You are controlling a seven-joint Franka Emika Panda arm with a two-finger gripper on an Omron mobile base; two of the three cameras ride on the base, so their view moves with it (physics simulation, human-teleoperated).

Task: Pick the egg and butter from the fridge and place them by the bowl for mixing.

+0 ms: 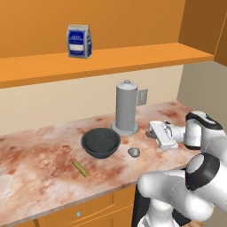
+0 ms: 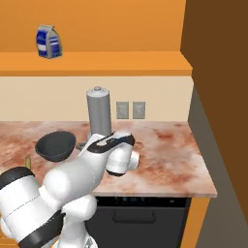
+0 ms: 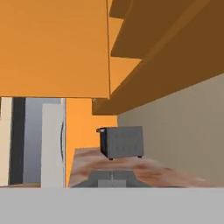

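A round, shallow, matte dark grey bowl (image 1: pixel 100 142) sits upright on a mottled reddish counter (image 1: pixel 40 155); a small pale grey egg (image 1: pixel 134 152) lies on the counter just to the bowl's right, close to it but apart; a thin, short olive-yellow stick of butter (image 1: pixel 80 168) lies flat and angled on the counter in front of the bowl, toward its left, apart from it.

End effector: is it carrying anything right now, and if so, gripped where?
Nothing is held. The end effector is shut and empty above the counter, while the egg and the butter lie on the counter beside the bowl.
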